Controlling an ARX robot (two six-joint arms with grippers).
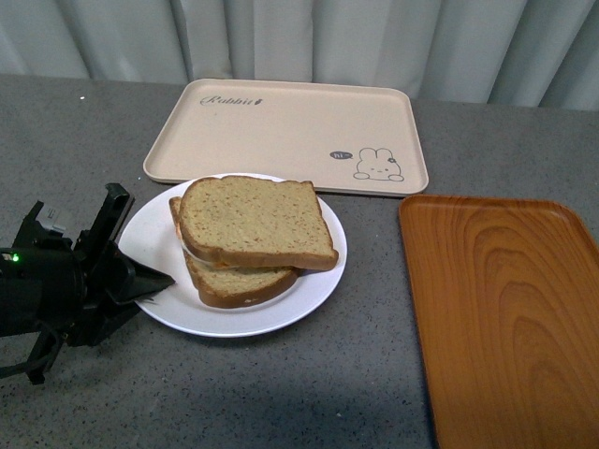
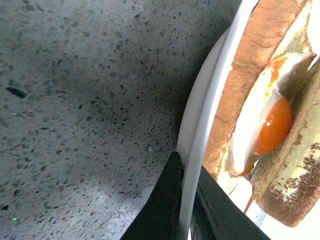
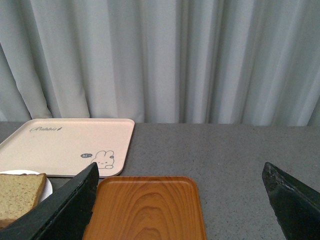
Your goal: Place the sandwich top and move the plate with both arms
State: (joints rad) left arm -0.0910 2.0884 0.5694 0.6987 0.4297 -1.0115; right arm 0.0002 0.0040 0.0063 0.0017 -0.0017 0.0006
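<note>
Nearest in the front view is one black left gripper (image 1: 150,281), with a tiny green light on its arm. Its two fingers (image 2: 160,210) are pinched on the near-left rim of the one round white plate (image 1: 281,323), one finger on each side of the rim (only the left wrist view shows this up close). The plate sits on the grey speckled table (image 1: 328,402), toward the robot's left.

There are two slices of bread on the plate. The sandwich top (image 1: 257,223), a light-brown speckled slice with a darker crust, lies flat on the thicker bottom slice (image 1: 239,282), turned a little so the corners do not match. One fried egg (image 2: 274,125) lies between them, and only the left wrist view shows its orange yolk.

There are two trays. The orange wood-grain tray (image 1: 505,309) lies to the right of the plate, near it but apart. The beige rabbit tray (image 1: 281,131) lies farther back, just beside the plate's far rim.

The right gripper (image 3: 180,167) shows only in the right wrist view, with its two fingers wide apart. Both trays and a corner of the sandwich show in that view too.

Farthest back hangs a pale grey curtain (image 1: 328,37).
</note>
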